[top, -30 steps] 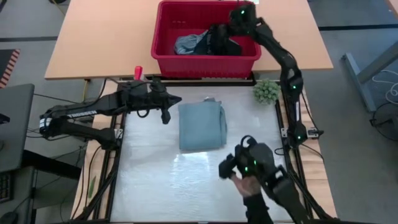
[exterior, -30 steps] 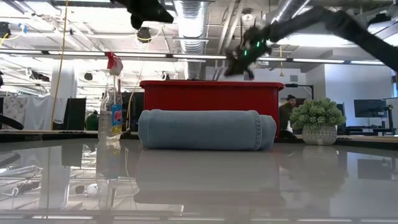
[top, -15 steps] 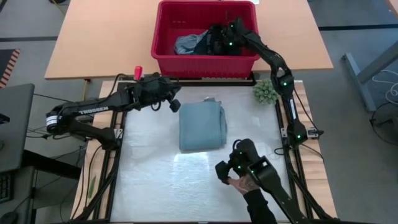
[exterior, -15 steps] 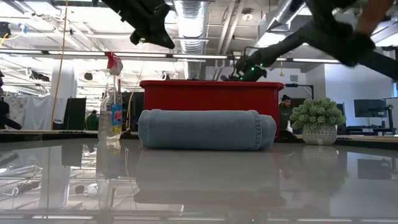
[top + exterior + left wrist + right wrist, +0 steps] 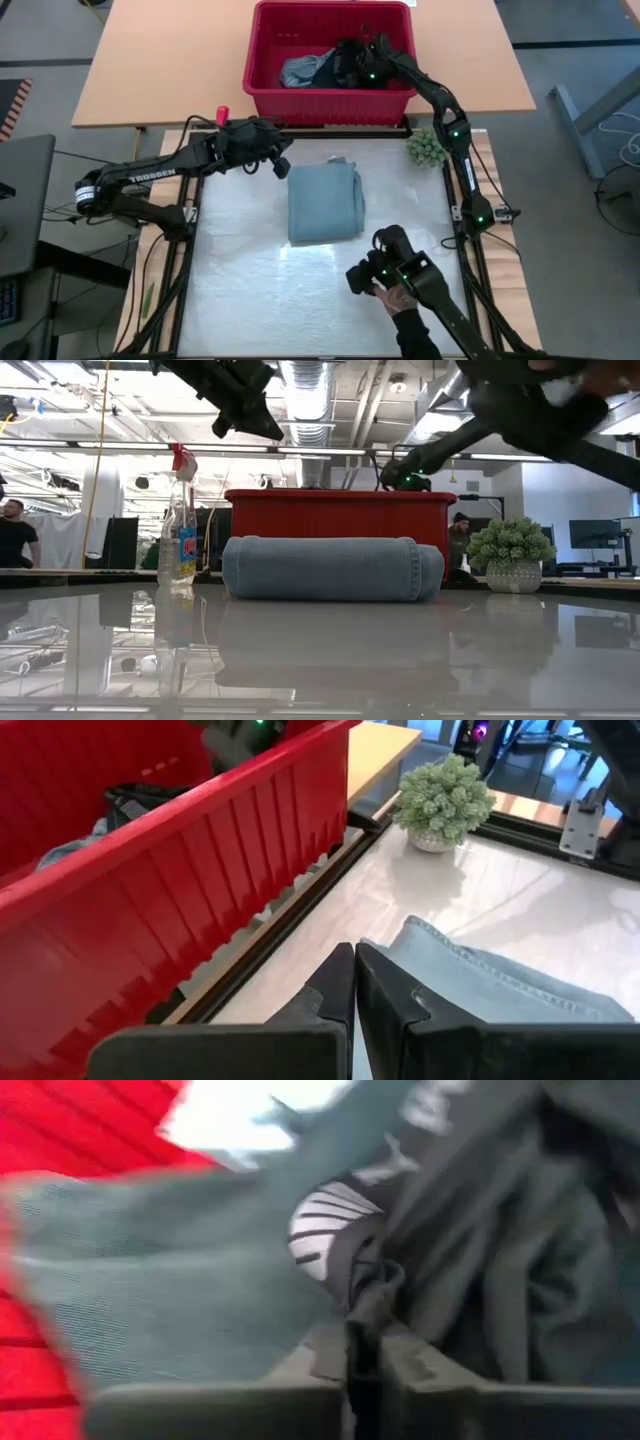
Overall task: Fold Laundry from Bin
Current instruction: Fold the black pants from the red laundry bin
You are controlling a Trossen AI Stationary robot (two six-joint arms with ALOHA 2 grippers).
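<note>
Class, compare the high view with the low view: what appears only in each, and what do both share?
Only the high view shows the clothes inside the red bin, with the right gripper down among them. Only the low view shows the room behind the table and a person in it. Both show the bin, the folded denim garment and the spray bottle.

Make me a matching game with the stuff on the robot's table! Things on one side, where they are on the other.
Things:
1. folded denim garment
2. dark garment
3. potted green plant
4. spray bottle

Places:
A. inside the red bin, pinched by the right gripper
B. at the mat's corner on the right arm's side
C. middle of the white mat
D. at the mat's edge on the left arm's side, near the bin

Pairs: 1-C, 2-A, 3-B, 4-D
</note>
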